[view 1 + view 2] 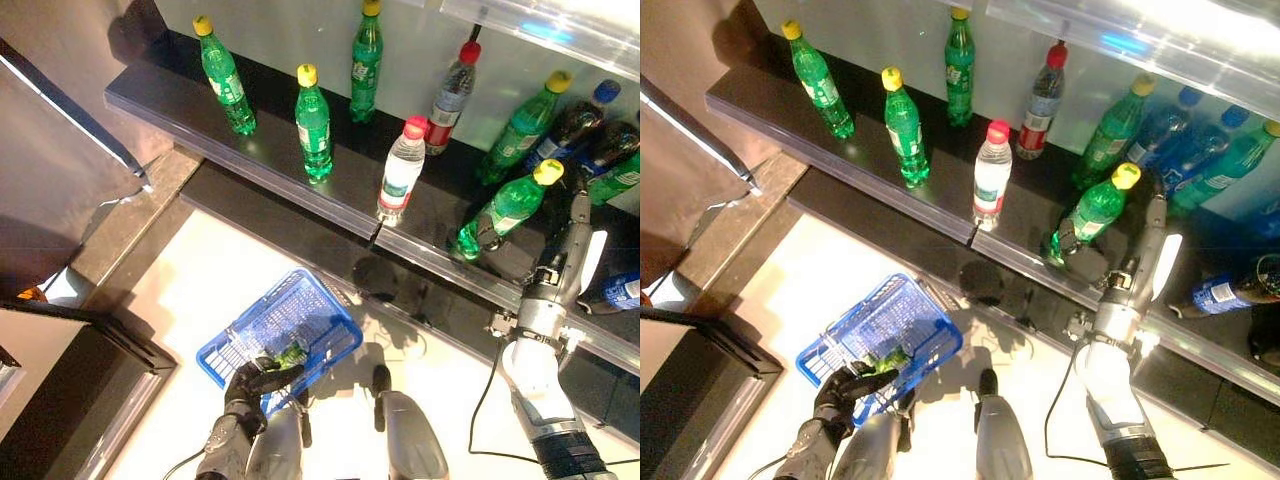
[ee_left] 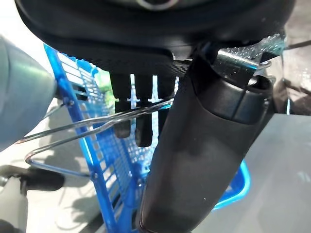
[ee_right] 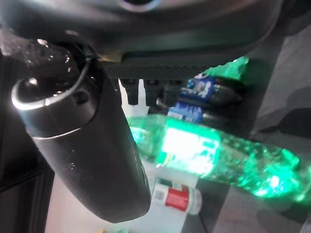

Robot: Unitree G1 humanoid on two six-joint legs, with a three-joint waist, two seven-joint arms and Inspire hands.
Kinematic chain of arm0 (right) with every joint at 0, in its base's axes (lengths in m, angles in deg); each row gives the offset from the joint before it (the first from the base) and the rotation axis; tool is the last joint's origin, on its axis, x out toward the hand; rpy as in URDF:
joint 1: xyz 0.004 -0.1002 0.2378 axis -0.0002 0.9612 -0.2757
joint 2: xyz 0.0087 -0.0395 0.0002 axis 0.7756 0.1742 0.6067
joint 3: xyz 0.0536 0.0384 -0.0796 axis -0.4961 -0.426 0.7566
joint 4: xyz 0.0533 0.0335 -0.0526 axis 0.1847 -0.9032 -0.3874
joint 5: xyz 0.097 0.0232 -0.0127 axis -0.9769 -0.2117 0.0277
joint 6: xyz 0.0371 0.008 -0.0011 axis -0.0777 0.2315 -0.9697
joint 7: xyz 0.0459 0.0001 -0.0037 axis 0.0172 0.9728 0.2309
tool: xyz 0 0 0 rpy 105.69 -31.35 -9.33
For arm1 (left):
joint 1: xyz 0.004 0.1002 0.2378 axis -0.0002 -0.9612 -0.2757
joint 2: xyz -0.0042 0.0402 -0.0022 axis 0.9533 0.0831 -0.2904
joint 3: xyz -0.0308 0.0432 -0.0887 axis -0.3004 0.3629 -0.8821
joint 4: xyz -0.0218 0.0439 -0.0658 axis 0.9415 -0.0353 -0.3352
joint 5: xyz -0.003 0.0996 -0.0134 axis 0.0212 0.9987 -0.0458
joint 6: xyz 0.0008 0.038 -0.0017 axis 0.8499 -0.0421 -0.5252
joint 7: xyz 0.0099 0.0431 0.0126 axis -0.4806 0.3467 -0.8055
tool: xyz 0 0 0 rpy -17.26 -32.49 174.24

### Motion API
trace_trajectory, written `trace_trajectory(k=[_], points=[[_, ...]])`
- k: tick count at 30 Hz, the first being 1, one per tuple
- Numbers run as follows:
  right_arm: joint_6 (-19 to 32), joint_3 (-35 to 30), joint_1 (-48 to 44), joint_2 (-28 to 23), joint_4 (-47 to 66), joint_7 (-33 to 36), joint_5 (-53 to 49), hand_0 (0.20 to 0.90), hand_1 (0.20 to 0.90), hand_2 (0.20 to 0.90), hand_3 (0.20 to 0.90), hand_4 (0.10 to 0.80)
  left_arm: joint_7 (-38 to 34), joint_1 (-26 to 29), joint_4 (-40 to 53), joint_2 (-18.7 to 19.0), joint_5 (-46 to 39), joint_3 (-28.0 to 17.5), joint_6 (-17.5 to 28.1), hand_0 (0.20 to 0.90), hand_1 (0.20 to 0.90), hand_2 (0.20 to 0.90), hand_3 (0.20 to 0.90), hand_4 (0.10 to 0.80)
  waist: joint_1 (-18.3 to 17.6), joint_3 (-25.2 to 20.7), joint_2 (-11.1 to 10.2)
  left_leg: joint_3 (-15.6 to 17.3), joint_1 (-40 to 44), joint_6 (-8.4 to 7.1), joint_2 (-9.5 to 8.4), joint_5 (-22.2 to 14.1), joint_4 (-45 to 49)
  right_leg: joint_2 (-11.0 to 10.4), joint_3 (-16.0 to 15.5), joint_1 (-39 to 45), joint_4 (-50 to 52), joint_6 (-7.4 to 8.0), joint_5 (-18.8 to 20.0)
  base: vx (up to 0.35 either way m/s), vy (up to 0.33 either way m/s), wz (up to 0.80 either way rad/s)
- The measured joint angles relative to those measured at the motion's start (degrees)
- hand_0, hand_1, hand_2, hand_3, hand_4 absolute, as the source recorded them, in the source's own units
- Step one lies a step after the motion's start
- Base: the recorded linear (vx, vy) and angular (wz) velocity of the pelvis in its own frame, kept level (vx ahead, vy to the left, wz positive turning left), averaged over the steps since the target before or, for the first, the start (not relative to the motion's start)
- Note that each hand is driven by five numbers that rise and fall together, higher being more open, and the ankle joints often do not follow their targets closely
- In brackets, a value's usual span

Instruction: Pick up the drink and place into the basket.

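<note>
A green drink bottle with a yellow cap (image 1: 508, 212) leans on the black shelf (image 1: 290, 185) at the right. My right hand (image 1: 1087, 262) reaches up from below and is open around its lower part. In the right wrist view the bottle (image 3: 194, 151) lies between the thumb (image 3: 87, 145) and the fingers behind it. My left hand (image 1: 256, 384) hangs low at the front, its fingers (image 2: 131, 111) curled round the wire handle (image 2: 73, 131) of the blue basket (image 1: 312, 305). Something green (image 1: 291, 352) lies in the basket near that hand.
More bottles stand along the shelf: green ones with yellow caps (image 1: 225, 78) (image 1: 313, 128) (image 1: 366, 58), clear ones with red caps (image 1: 402, 172) (image 1: 452, 98), and dark blue-capped ones (image 1: 578, 122) at the far right. A blue-labelled bottle (image 1: 622, 291) lies low on the right. A dark cabinet (image 1: 60, 400) stands at the left.
</note>
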Motion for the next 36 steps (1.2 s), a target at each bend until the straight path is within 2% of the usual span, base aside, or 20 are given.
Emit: trace_trajectory(k=[10,18,24,36], points=[[-0.32,-0.07,-1.15,0.00,-0.76,-0.03,-4.49,0.900,0.900,0.900,0.900,0.800,0.81,0.01,1.15,-0.42,0.01,1.80,-0.09,0.300,0.300,0.300,0.200,0.100,-0.65,2.02,1.95,0.29,-1.87,-0.28,0.70,-2.10,6.16,0.38,0.49,-1.28,4.51,-0.22,-1.50,0.068,-0.019,-0.02],[-0.40,-0.01,-6.39,0.00,-3.80,0.03,-7.51,0.900,0.900,0.900,0.900,0.800,1.22,0.02,3.31,-0.68,-1.06,4.64,-0.16,0.300,0.300,0.300,0.200,0.100,-0.64,3.77,4.87,-0.32,-4.44,-0.72,0.72,-2.38,7.96,0.47,0.48,-3.91,7.00,-0.71,-1.22,0.035,-0.002,0.01],[-1.08,-0.30,-7.79,0.00,-6.68,-0.38,-10.01,0.900,0.900,0.900,0.900,0.800,1.38,0.03,3.30,-0.79,-1.06,4.65,-0.33,0.300,0.300,0.300,0.200,0.100,-0.79,3.85,5.22,-0.60,-4.47,-0.73,0.76,-2.05,9.07,0.62,0.52,-3.73,7.21,-0.73,-1.41,0.106,-0.030,-0.01],[-5.30,-0.03,-6.72,0.05,-6.93,-9.21,-12.29,0.900,0.900,0.900,0.900,0.800,3.03,-0.66,3.50,-1.10,0.09,4.57,-1.77,0.300,0.300,0.300,0.200,0.100,1.40,3.71,5.49,-2.76,-1.05,-0.80,0.65,-2.79,9.32,1.24,0.40,0.51,8.53,-1.13,-1.94,0.161,-0.058,0.08]])
